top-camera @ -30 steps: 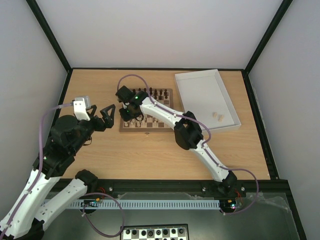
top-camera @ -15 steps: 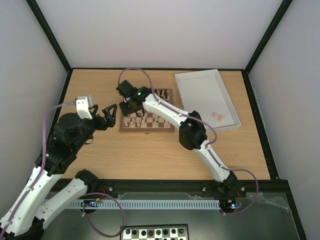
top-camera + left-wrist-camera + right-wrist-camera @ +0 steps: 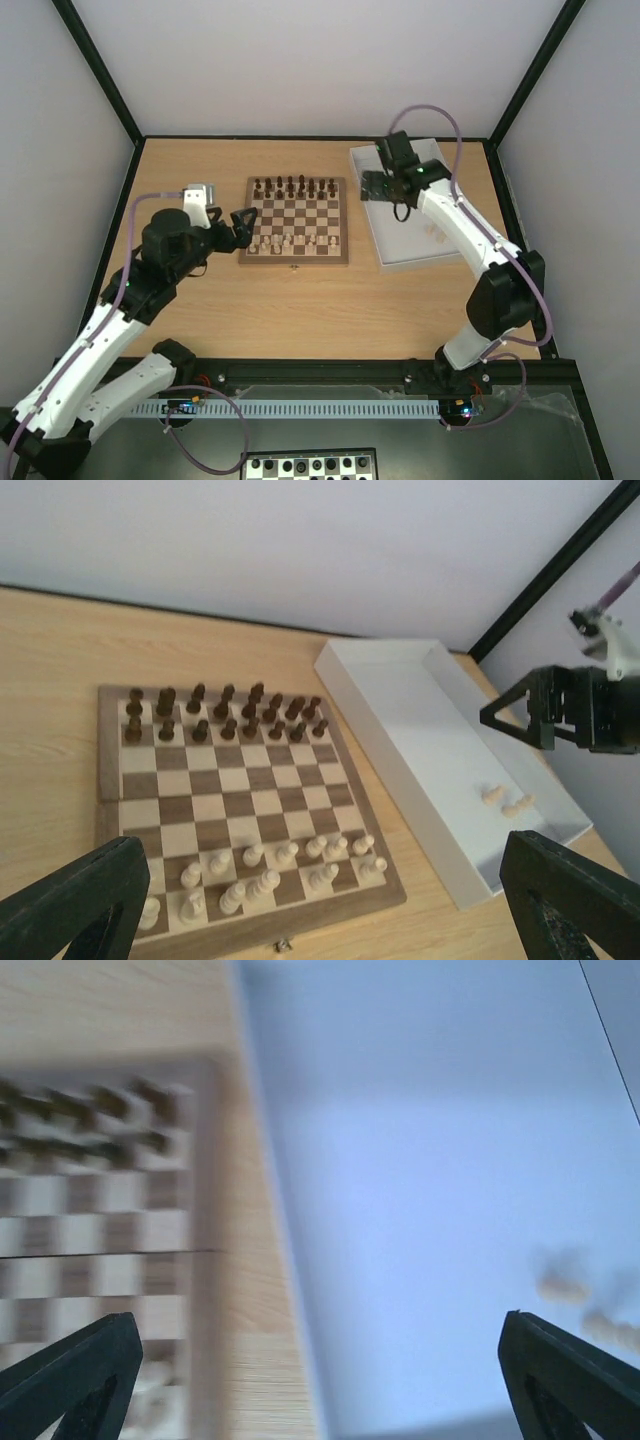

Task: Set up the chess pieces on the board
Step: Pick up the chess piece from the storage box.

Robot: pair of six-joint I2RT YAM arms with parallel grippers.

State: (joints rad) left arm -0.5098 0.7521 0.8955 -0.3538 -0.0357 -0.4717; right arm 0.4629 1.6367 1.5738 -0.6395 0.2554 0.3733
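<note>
The wooden board lies mid-table. Pale chess pieces stand in its two near rows, several of them leaning in the left wrist view. Dark pieces fill the far rows. Two more pale pieces lie in the white tray, also in the left wrist view. My left gripper hangs open and empty at the board's left edge, looking across it. My right gripper is open and empty above the tray's left part; its view is blurred.
The tray sits right of the board, its long side close to the board's right edge. A black-and-white checkered board lies below the arm bases. Black frame posts and pale walls close in the table on three sides.
My right arm swung from the board's left edge over to the tray, and its jaws opened. The left gripper moved right, up to the board's left edge.
</note>
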